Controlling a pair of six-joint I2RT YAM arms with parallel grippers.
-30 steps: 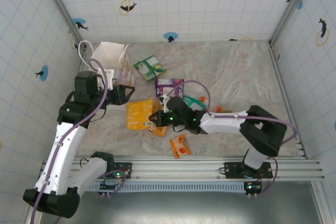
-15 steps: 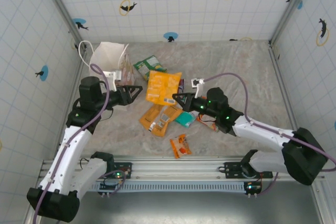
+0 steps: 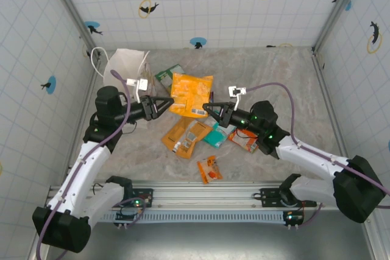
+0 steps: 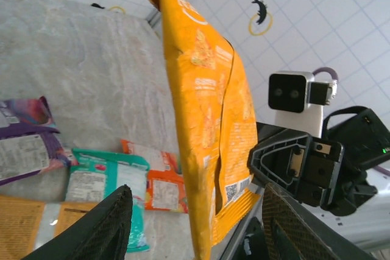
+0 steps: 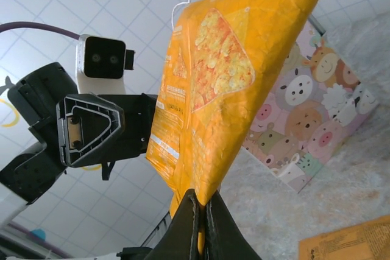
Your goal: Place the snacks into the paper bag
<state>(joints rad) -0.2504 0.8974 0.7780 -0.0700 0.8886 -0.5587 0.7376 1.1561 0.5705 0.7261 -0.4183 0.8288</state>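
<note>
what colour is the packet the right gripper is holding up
Orange-yellow packet, best in the right wrist view.

From above, the orange packet [image 3: 191, 94] covers part of the green-white packet [image 3: 162, 76]. In the left wrist view, the purple packet [image 4: 24, 147] runs off the left edge. The bottom edge cuts the fingers [image 4: 103, 223] of the left hand [image 4: 196, 231]. In the right wrist view, the orange packet hides the left part of the paper bag [image 5: 304, 120]. The packets' print is too small to read.

Twin white-and-black arms trailing purple cables [image 3: 268, 84].
The left arm [image 3: 79, 173] and right arm [image 3: 304, 152] have glossy white shells and black joints. The left claw [image 3: 159, 106] and right claw [image 3: 211, 109] are black wedges. White camera blocks [image 4: 292, 92] top the wrists, and a silver rail [image 3: 231, 190] lies at 6 o'clock.
</note>
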